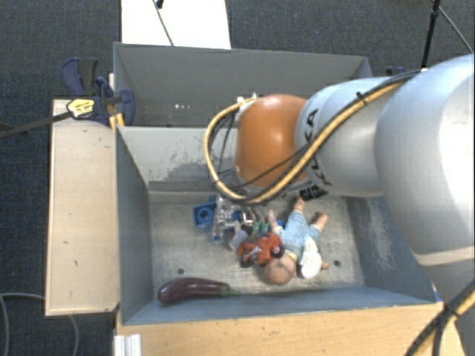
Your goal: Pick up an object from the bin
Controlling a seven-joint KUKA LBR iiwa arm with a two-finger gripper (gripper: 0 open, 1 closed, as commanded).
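My gripper (227, 219) is low in the middle of the bin, mostly hidden under the arm's orange cover. Just to its left lies a small blue block (204, 215), touching or nearly touching it. To its right and a little nearer sits a small red and orange toy (258, 251). A doll (295, 245) in pale blue clothes lies beside that toy, head toward the front wall. Whether anything is in the gripper is hidden.
A dark purple eggplant (194, 290) lies along the bin's front wall at the left. The thick arm with its cables covers the right and back of the bin. The bin floor at the left is bare.
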